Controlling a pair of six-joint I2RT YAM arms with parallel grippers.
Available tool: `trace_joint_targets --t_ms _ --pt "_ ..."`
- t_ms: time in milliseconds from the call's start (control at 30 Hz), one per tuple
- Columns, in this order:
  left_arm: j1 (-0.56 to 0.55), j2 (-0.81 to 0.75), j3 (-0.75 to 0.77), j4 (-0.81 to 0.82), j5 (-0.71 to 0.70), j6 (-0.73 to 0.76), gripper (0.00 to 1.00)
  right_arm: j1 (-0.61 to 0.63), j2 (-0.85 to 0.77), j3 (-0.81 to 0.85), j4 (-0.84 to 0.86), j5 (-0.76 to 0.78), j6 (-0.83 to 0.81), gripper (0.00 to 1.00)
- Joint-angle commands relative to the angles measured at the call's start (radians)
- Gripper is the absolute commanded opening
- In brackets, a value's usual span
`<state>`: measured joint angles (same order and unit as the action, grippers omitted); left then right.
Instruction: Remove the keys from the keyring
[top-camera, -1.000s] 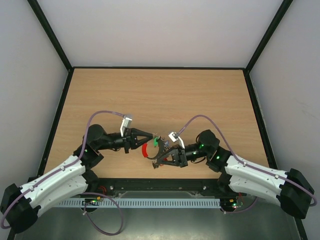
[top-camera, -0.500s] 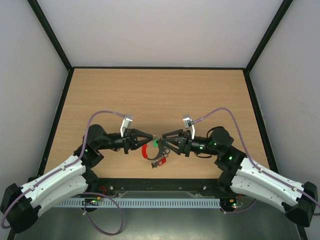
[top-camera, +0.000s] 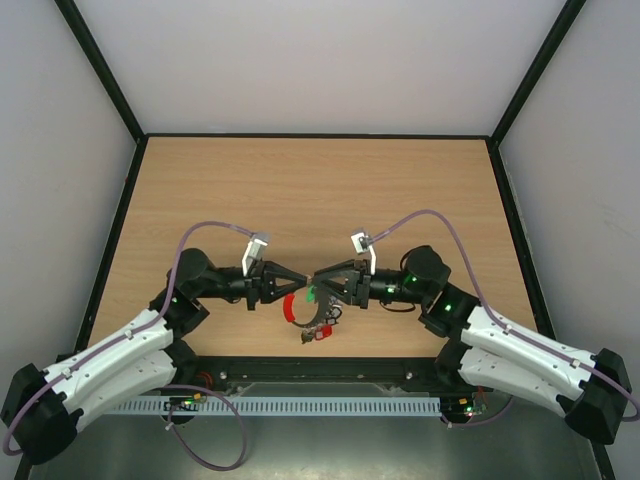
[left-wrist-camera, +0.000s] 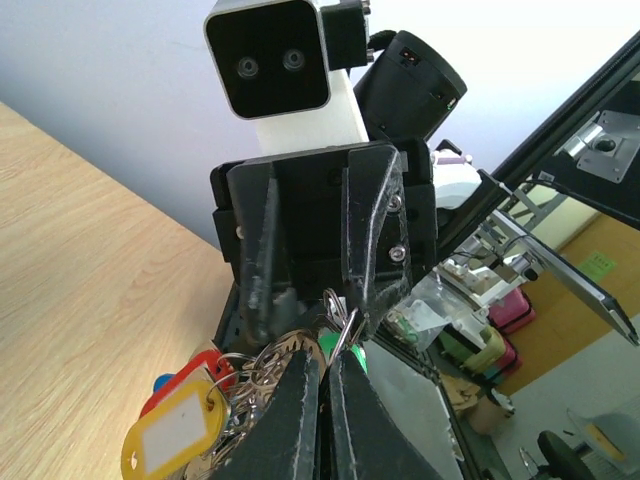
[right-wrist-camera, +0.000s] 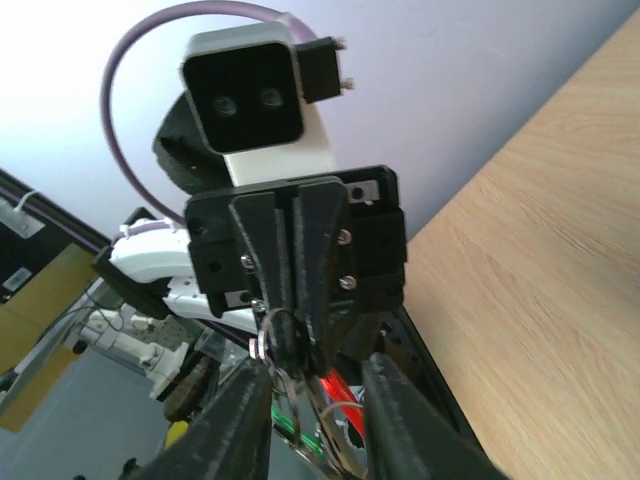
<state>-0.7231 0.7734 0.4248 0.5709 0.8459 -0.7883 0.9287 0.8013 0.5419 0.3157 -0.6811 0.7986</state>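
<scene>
The keyring (top-camera: 289, 307), a thin wire ring with a red sleeve, hangs above the table between both arms. My left gripper (top-camera: 306, 279) is shut on its wire; this shows in the left wrist view (left-wrist-camera: 325, 365). The keys (top-camera: 318, 328) dangle below, with a yellow tag (left-wrist-camera: 172, 436), red and blue tags and a green head (left-wrist-camera: 347, 352). My right gripper (top-camera: 320, 281) faces the left one, open, its fingers (right-wrist-camera: 248, 415) straddling the left fingertips (right-wrist-camera: 300, 290) and a small ring (right-wrist-camera: 262, 338). The red sleeve (right-wrist-camera: 342, 390) shows below.
The wooden table (top-camera: 320, 190) is enclosed by white walls with black frame posts (top-camera: 100, 70). The black front rail (top-camera: 320, 372) runs just beneath the hanging keys. Purple cables (top-camera: 210, 228) loop above each wrist.
My right gripper has risen from low beside the keys, swung round level with the left gripper and closed in on its tips. The left gripper has held still with the ring.
</scene>
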Motion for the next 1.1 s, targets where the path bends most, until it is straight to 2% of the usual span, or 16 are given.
trace_joint_targets --t_ms 0,133,233,500,600,700,800,867,967,1067 --pt "0.007 -0.005 -0.001 0.078 0.015 -0.015 0.02 -0.001 0.016 0.024 0.125 -0.109 0.042 0.23" --pt "0.006 -0.004 -0.007 0.083 0.01 -0.019 0.02 -0.002 0.009 0.007 0.185 -0.136 0.07 0.13" --pt "0.007 -0.004 -0.01 0.092 0.006 -0.024 0.02 -0.001 0.007 -0.002 0.207 -0.147 0.084 0.03" --pt "0.007 0.0 -0.014 0.09 0.007 -0.022 0.04 -0.002 0.006 -0.012 0.238 -0.149 0.098 0.02" --pt "0.007 0.003 -0.011 0.057 0.011 0.002 0.23 -0.002 0.005 -0.014 0.258 -0.142 0.112 0.02" --pt "0.007 0.004 0.006 0.001 0.022 0.042 0.54 -0.003 0.007 -0.021 0.29 -0.145 0.136 0.02" --pt "0.007 0.002 0.035 -0.06 0.036 0.091 0.69 -0.004 0.011 -0.027 0.309 -0.155 0.152 0.02" --pt "0.007 -0.002 0.058 -0.105 0.032 0.124 0.72 -0.005 0.012 -0.032 0.323 -0.16 0.163 0.02" --pt "0.007 -0.004 0.09 -0.167 0.029 0.174 0.67 -0.009 0.016 -0.034 0.318 -0.156 0.168 0.02" --pt "0.007 -0.01 0.146 -0.289 0.004 0.265 0.69 -0.01 0.016 -0.034 0.311 -0.148 0.169 0.02"
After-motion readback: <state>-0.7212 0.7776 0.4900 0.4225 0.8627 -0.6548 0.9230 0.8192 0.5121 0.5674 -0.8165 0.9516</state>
